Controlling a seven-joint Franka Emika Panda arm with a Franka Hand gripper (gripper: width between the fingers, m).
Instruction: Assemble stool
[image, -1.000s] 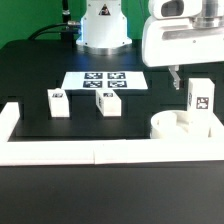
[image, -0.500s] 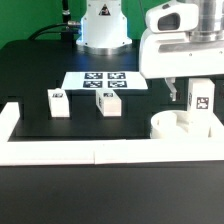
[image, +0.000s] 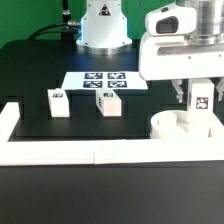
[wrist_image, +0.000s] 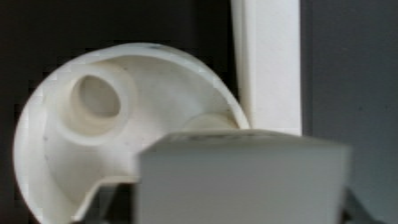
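**Findings, left to right in the exterior view**

1. The border rail (image: 8, 120) fences the bench (image: 40, 70) on its left and near edges. Judged purpose: to stop loose parts sliding off.
2. The left leg block (image: 57, 101) and the middle leg block (image: 108, 102) lie flat on the bench, apart from each other. They are just near of the marker board (image: 105, 81), tags facing up. You have them parked in reach and unfitted.
3. The seat (image: 172, 127) lies flat at the near right, beside the rail, hollow side up so its sockets can be reached. The wrist view shows one open socket (wrist_image: 93, 95).
4. The third leg block (image: 200, 98) stands on the right part of the seat. Its long axis is vertical and its tag faces near. Whether its foot sits in a socket cannot be told.
5. The gripper (image: 197, 95) hangs over that block, with its fingers (image: 179, 92) on either side of it. They are still clear of it and closing.
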